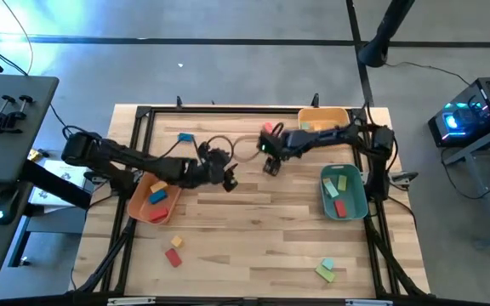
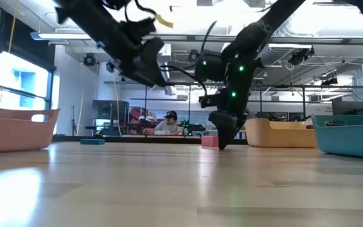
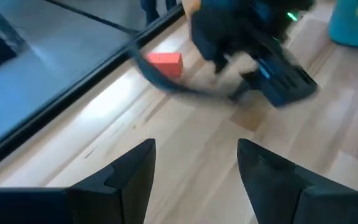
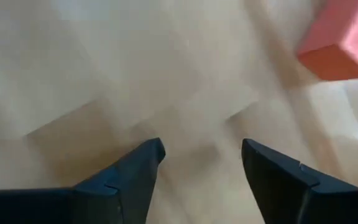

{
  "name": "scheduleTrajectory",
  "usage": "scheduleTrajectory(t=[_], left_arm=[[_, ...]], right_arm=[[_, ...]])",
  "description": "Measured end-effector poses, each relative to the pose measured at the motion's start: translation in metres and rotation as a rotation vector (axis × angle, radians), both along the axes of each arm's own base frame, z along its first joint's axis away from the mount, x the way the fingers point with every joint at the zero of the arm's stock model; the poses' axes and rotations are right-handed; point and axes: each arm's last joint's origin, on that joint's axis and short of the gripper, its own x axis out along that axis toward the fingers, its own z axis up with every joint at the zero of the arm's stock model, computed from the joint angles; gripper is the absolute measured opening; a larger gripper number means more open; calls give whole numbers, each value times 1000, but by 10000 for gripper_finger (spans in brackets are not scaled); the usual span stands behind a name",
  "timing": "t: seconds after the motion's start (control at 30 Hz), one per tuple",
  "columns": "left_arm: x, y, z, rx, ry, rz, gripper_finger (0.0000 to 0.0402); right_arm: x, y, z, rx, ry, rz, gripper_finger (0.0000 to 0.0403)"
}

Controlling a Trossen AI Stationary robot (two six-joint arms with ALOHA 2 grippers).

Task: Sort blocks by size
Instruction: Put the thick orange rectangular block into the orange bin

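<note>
Red block (image 1: 270, 129): lies flat on the bench (image 1: 253, 229), near the yellow bin (image 1: 323, 113) on its left-arm side, close to the bench's far rail. In the right wrist view it shows as a red-orange block (image 4: 337, 46) ahead of the fingers and off to one side, not between them.

Handling, judged: small painted wood, so light, rigid, not fragile. The paint is likely smooth, so expect it to slide or spin if only one finger reaches it first. You should take it across two flat parallel faces, at mid-length, low on the block, with the jaws square to it.

Right pincer (image 4: 201, 155): empty, jaws spread wide, tips just above the bench, just beside the red block on the side away from the rail. You need to shift it toward the rail before closing.

Left pincer (image 3: 194, 155): also empty and spread wide, hanging over bare bench farther from the red block, between it and the orange bin (image 1: 140, 206).

Other blocks: some in the orange bin, some in the teal bin (image 1: 353, 204); loose ones include a blue block (image 1: 185, 137) and pairs toward the near edge (image 1: 173, 252), (image 1: 326, 270), all well apart from the red block.
</note>
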Motion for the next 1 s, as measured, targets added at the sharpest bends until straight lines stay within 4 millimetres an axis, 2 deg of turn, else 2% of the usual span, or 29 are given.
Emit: scheduleTrajectory(t=[0.1,0.23,0.43,0.5,0.63,0.73,0.87,1.0], left_arm=[[-6,-15,2,39,6,18,211],[-12,-23,0,47,32,32,211],[-18,-23,-6,4,58,68,211],[-21,-25,-13,-9,33,70,211],[-29,-26,-35,-87,-55,14,211],[-30,-28,-43,-157,-155,-73,211],[-31,-28,-43,-141,-231,-118,211],[-29,-29,-39,-133,-268,-126,211]], right_arm=[[3,20,1,-48,11,17,216],[8,20,4,-75,-50,22,209],[11,-24,13,-160,-203,-44,209],[11,-39,16,-189,-256,-76,209],[1,-68,19,-201,-312,-193,209],[-10,-87,18,-188,-312,-262,209],[-17,-103,10,-68,-353,-242,208],[-15,-107,4,-39,-376,-212,208]])
